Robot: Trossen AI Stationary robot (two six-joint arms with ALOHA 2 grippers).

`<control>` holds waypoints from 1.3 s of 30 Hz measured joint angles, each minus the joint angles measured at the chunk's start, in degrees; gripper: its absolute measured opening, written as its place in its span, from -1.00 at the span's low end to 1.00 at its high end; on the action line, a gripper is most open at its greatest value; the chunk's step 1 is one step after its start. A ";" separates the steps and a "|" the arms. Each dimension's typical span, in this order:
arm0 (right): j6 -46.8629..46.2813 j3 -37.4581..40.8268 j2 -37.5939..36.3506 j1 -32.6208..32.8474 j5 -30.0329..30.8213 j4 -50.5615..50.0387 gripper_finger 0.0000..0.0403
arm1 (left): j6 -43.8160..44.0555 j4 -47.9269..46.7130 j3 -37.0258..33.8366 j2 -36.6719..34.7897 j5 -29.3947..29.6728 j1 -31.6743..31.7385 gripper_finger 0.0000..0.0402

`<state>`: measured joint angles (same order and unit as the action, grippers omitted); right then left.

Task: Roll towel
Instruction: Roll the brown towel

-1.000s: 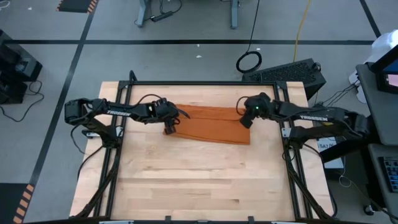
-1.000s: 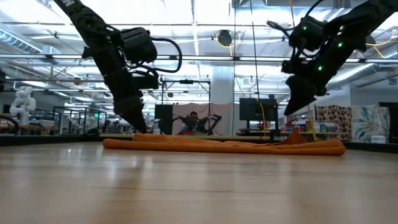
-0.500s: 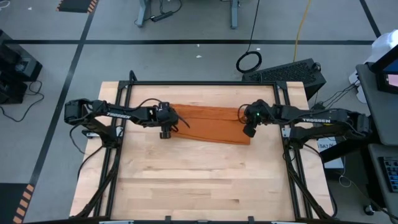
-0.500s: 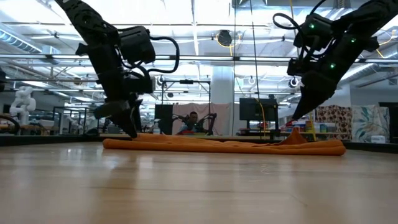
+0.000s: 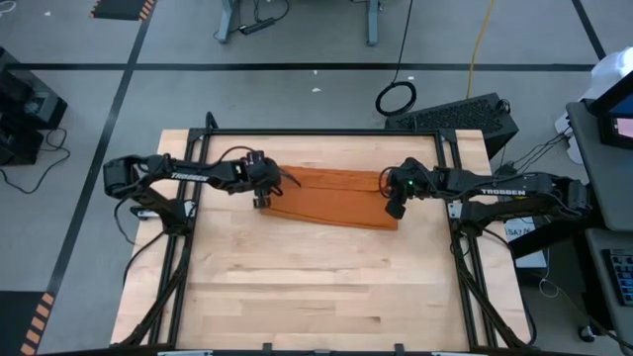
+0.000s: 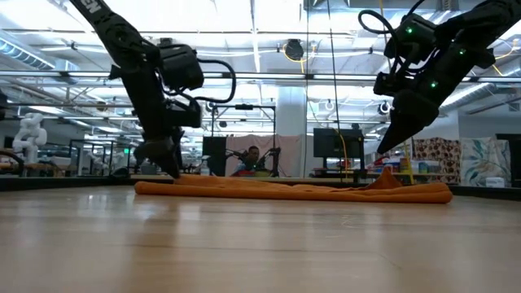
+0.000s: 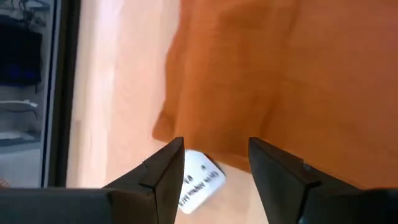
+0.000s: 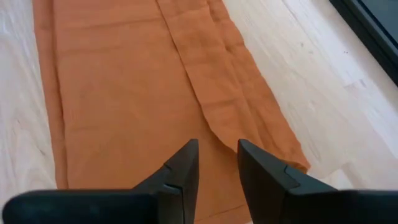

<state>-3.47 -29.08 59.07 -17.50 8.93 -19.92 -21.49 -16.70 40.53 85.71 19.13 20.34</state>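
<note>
The rust-orange towel (image 5: 331, 198) lies flat as a long folded strip across the far half of the table, with one folded layer's edge (image 8: 186, 62) running along it. A small white tag (image 7: 200, 180) sticks out at its left end. My left gripper (image 7: 216, 155) stands open just above that end's corner, pointing steeply down, with the tag below the gap between its fingers. My right gripper (image 8: 217, 155) hangs open over the towel's right end, well clear of the cloth (image 6: 383, 150). A small hump (image 6: 387, 179) rises at the right end.
Black frame rails (image 5: 188, 237) run along the table's left, right and far edges. Bare wood (image 5: 316, 287) fills the near half of the table. In the low view a person (image 6: 252, 155) sits far behind the table.
My left gripper has shifted a little toward the table's left edge and rolled about its own axis, staying low over the towel's left end. My right gripper has gone toward the near edge along the towel's right end. The towel has kept still.
</note>
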 joint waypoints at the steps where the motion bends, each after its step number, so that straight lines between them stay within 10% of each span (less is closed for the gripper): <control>1: 0.06 0.00 0.00 0.00 0.00 0.00 -0.49 | -0.13 0.75 0.00 0.33 -0.22 0.50 -0.09; 12: -1.52 0.00 0.00 0.00 2.87 -1.00 -0.49 | -1.84 11.92 0.53 4.24 9.37 4.98 -0.09; 22: 0.34 5.91 0.04 0.37 4.54 -2.16 -0.49 | 1.54 -4.16 1.90 -4.14 -5.97 1.09 -0.09; 39: 19.63 8.28 0.75 -1.14 14.22 10.35 -0.06 | 3.74 -2.17 -0.42 -3.18 -6.97 -2.49 -0.09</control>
<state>16.17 -20.80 59.81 -18.64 23.15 -9.57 -17.75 -18.87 40.12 82.52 12.16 17.85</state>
